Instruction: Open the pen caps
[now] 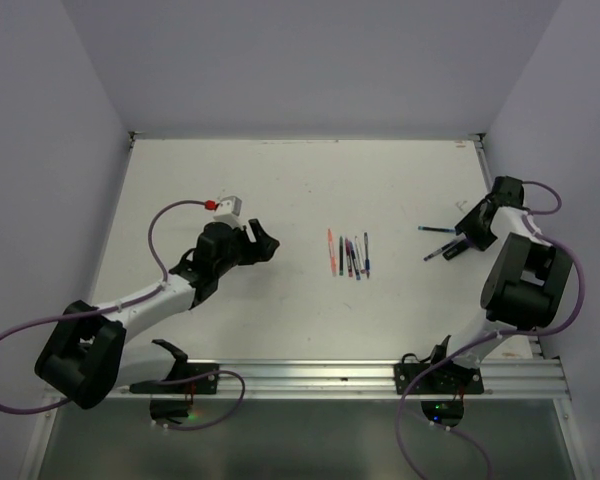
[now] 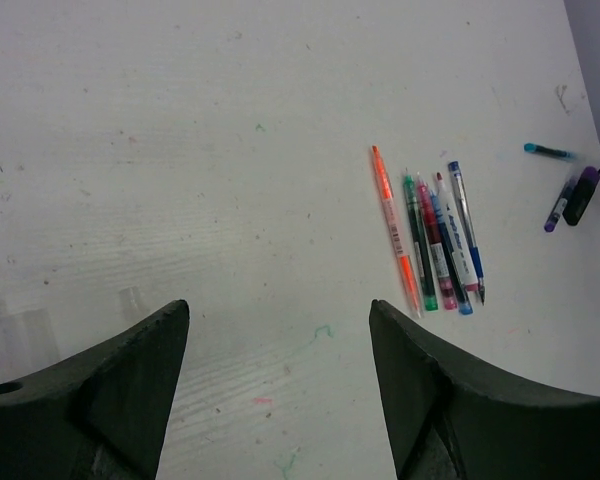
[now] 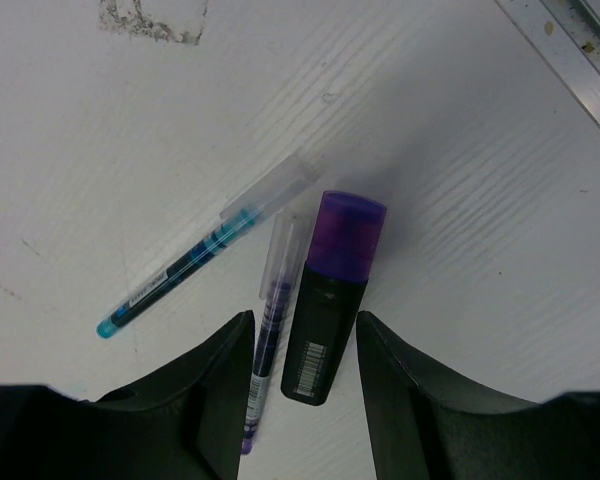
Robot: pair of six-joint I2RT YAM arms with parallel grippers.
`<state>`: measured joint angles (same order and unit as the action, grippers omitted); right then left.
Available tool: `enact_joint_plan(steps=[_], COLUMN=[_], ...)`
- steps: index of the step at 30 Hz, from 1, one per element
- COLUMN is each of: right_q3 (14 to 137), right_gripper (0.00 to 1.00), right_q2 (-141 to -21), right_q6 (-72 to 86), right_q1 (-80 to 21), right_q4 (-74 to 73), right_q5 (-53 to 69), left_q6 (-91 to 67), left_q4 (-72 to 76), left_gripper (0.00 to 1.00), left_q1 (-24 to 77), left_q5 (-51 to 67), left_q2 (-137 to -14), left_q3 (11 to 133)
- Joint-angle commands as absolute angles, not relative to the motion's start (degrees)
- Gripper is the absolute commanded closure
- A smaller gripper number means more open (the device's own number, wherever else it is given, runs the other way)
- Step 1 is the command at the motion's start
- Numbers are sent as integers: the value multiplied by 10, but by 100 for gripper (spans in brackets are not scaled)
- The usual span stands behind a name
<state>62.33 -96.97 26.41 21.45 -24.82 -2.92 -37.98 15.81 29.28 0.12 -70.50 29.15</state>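
Right gripper (image 3: 302, 345) sits low by the right edge of the counter, fingers apart and straddling the tail end of a black marker (image 3: 325, 300); can't tell if either finger touches it. Purple cap (image 3: 350, 228) is on the marker, not pulled. Thin purple pen (image 3: 268, 345) lies just beside the marker with its clear cap (image 3: 283, 250) on. Teal pen (image 3: 170, 280) lies angled nearby, whitish cap (image 3: 275, 188) on. Left gripper (image 2: 275, 330) is wide open and empty over the left half of the counter, well apart from the row of pens (image 2: 435, 240) mid-counter, orange pen (image 2: 395, 232) nearest it. Caps in that row are too small to tell.
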Motion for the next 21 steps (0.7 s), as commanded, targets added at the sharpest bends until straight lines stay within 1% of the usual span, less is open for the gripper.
enact_joint_plan(steps=[1, 14, 21], right_q3=[630, 639, 635], right_gripper=[51, 51, 51], right_q2=[-982, -1017, -1027], right_q6=[278, 280, 280], right_q1=[214, 214, 215], right_q4=[-224, -233, -229], right_q5=[-18, -76, -76], left_q6=[-380, -382, -383], left_q4=[190, 208, 216], left_gripper=[25, 25, 25], left_q1=[293, 294, 294], left_q5=[13, 25, 27], left_q2=[-696, -719, -722], left_q3=[294, 289, 282])
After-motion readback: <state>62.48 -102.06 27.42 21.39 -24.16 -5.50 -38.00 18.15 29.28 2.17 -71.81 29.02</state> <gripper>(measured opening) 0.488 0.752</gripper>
